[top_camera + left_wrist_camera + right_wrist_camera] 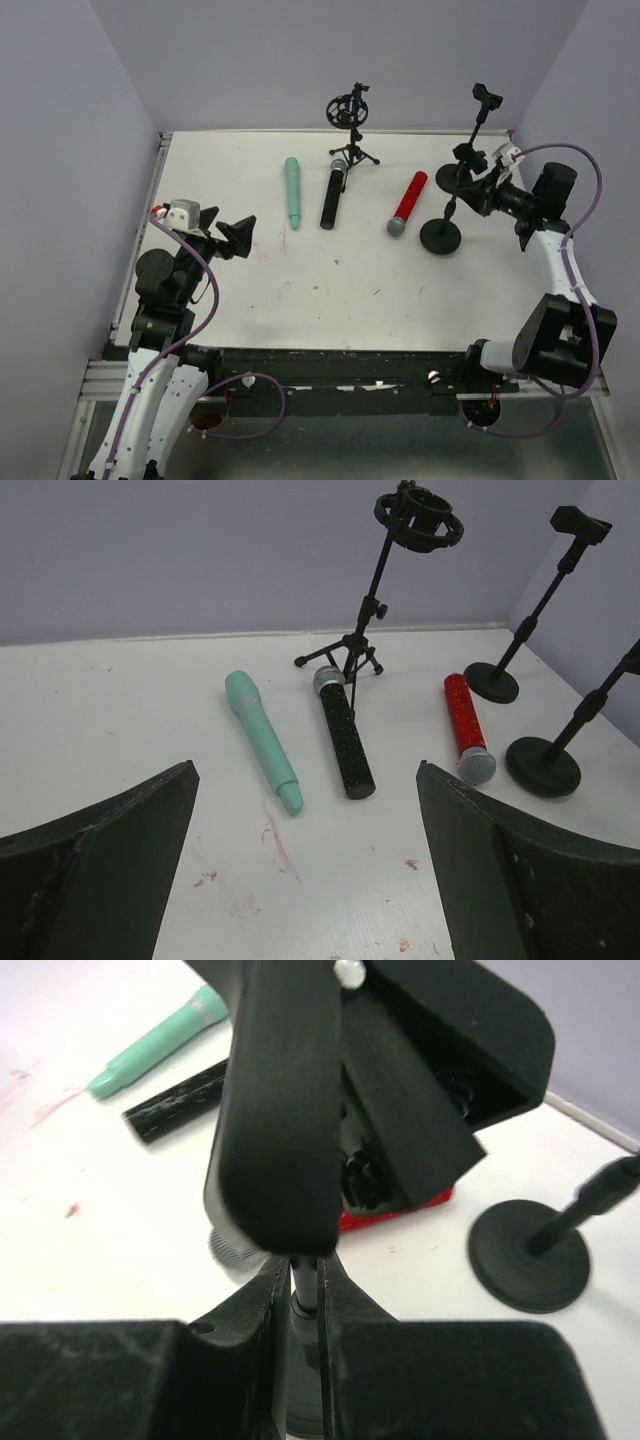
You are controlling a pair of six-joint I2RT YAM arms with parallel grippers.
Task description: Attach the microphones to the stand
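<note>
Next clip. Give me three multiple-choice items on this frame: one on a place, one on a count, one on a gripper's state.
1. Which microphone lies between the other two? A teal, B black, C red.
2. How many microphones lie on the table? A one, B two, C three.
3. The right gripper is: A open, B shut on a stand, C shut on a microphone.
Key: 1 B, the black microphone lies between the teal microphone and the red microphone; 2 C, all three lie flat; 3 B, its fingers pinch the stand's pole.
</note>
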